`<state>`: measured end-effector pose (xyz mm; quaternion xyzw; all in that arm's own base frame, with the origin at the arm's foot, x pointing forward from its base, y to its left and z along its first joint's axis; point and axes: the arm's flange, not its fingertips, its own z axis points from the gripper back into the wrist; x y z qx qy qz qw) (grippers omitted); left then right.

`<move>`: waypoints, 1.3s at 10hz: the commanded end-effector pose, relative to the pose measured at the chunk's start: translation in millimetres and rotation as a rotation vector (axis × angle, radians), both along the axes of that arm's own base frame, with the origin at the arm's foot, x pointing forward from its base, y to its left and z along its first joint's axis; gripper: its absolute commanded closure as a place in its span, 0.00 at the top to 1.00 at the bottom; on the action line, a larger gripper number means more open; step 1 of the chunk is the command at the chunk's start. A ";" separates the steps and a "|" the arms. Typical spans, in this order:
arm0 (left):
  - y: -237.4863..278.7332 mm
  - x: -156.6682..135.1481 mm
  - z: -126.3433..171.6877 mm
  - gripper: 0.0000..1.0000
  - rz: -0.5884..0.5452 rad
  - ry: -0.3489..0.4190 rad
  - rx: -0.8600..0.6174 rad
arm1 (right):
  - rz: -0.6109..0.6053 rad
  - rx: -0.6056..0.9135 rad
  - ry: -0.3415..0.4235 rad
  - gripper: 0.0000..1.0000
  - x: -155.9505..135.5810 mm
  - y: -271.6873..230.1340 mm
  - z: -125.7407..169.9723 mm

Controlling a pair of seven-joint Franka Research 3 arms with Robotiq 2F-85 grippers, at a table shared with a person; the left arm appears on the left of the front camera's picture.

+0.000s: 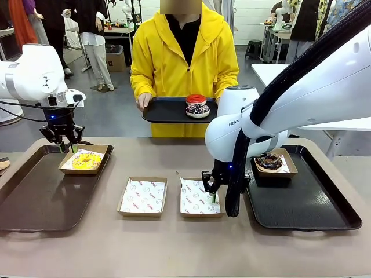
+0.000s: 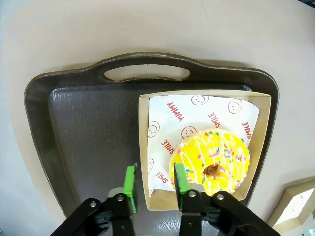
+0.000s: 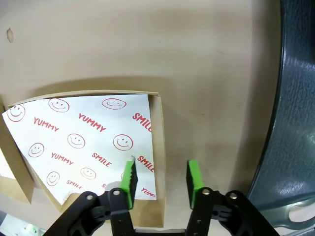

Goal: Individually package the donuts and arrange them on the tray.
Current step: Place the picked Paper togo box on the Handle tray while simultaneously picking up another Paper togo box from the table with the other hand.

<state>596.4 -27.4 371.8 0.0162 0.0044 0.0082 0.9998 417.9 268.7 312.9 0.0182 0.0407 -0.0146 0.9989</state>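
A yellow-glazed donut (image 1: 86, 160) (image 2: 226, 147) lies in a paper-lined box (image 2: 167, 110) at the back of the left tray (image 1: 35, 197). My left gripper (image 1: 67, 148) (image 2: 153, 182) is open, its fingers either side of that box's wall. A chocolate donut (image 1: 269, 161) sits in a box on the right tray (image 1: 307, 202). The person holds a black tray (image 1: 165, 111) carrying the red donut (image 1: 196, 99) and the purple-brown sprinkled donut (image 1: 197, 110). My right gripper (image 1: 210, 188) (image 3: 161, 178) is open, straddling the right wall of an empty lined box (image 1: 199, 197) (image 3: 83, 137).
A second empty lined box (image 1: 143, 197) lies on the table between the trays. The right tray's rim (image 3: 295, 98) runs close beside my right gripper. A person in yellow stands at the far edge. The left tray's front half is bare.
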 end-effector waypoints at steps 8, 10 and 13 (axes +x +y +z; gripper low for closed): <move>-0.8 2.2 4.9 1.00 0.002 -0.008 0.015 | -0.017 0.011 -0.008 0.00 1.8 -0.2 -1.0; 2.8 -6.0 11.9 1.00 0.003 -0.016 -0.032 | -0.044 0.028 0.004 0.00 1.4 0.3 1.1; 40.2 -70.6 58.4 1.00 -0.008 -0.006 -0.277 | -0.044 0.008 0.004 0.00 6.7 -2.9 36.2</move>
